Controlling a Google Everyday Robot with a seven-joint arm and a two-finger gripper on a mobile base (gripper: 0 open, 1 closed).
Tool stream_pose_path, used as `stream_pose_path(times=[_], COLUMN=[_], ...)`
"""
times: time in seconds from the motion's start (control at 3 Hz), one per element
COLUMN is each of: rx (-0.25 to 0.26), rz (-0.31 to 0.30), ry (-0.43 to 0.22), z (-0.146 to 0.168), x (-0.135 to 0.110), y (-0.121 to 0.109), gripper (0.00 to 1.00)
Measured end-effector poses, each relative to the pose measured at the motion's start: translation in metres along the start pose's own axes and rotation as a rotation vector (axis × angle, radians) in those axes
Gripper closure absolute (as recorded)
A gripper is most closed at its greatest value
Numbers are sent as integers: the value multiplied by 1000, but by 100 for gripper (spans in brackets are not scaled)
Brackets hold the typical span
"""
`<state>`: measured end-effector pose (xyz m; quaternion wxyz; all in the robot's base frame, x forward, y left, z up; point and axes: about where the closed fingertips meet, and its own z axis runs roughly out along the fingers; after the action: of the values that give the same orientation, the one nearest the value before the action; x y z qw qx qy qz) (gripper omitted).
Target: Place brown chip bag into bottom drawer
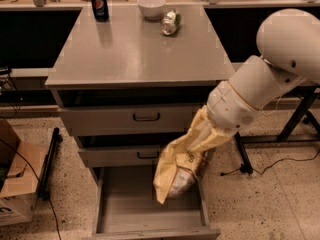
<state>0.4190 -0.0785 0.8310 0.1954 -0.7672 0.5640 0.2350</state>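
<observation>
End effector (212, 134) hangs at the tip of the white arm, below the front right corner of the bench (135, 49) and in front of the upper drawers (135, 118); it pinches the top end of the brown chip bag (177, 166), whose pale yellow side mostly hides its fingers; the bag hangs down, tilted to the left, with its lower end above the right part of the bottom drawer (125, 209); this drawer is pulled out and its grey floor is visible; I cannot tell whether the bag touches the floor; near the back edge of the bench stand a blue soda can (99, 4) and a white bowl (151, 6); a shiny container (170, 22) lies on its side just beside the bowl.
</observation>
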Motion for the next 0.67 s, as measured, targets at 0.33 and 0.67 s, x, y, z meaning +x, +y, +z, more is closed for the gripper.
stream_pose_path(times=[0.33, 0.67], rx=[-92, -140], rz=[86, 166], ry=[72, 147], z=[36, 87], x=[43, 73], y=[33, 33], gripper=[100, 100])
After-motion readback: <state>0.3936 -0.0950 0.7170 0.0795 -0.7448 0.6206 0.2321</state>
